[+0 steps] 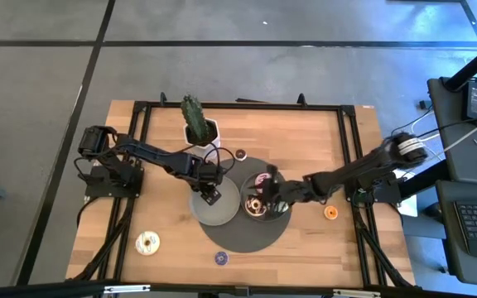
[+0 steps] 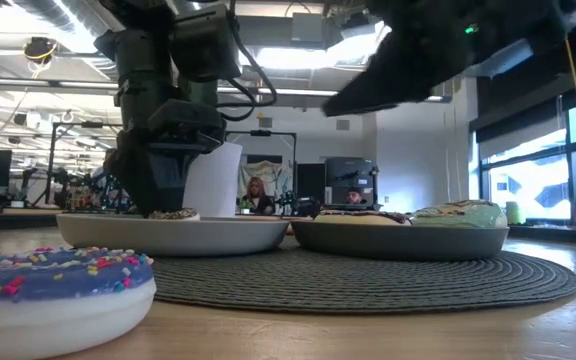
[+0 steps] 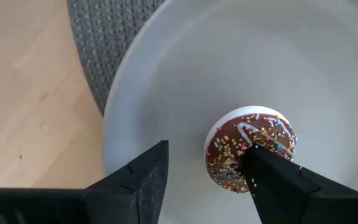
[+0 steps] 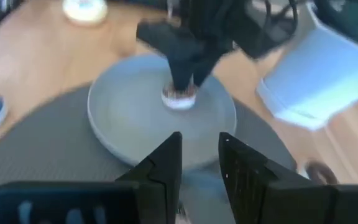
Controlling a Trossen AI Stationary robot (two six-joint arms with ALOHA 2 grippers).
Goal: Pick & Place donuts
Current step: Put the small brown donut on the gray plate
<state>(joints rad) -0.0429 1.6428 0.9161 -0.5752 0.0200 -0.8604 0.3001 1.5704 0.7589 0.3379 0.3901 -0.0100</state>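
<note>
Two grey plates sit side by side on a round dark woven mat (image 1: 247, 236) at the middle of a wooden table (image 1: 305, 141).

The left gripper (image 3: 204, 180) is lowered into the left plate (image 1: 209, 213). Its fingers are spread apart, with a brown sprinkled donut (image 3: 250, 152) resting on the plate's floor just beside one finger (image 3: 278, 186). The donut is not clamped. It lies flat with its icing up and appears to have been set down where the task wants it.

The left arm is stretched from its base at the table's left edge toward the centre, and its wrist is bent steeply down over the plate.

The right gripper (image 4: 199, 163) is held above the right plate (image 1: 278, 217), with its fingers a small way apart and nothing between them. That plate already holds several donuts, a green-iced donut (image 2: 460, 213) among them. The right arm is reached in well above the plates from the table's right side, angled toward the middle.

Other donuts are still loose on the bare wood:
- an orange donut (image 1: 330, 213) near the right arm
- a purple-blue donut (image 1: 221, 258) at the mat's near edge
- a white donut (image 1: 147, 242) toward the left front
- a small brown donut (image 1: 241, 153) beside a potted cactus (image 1: 194, 116)
</note>
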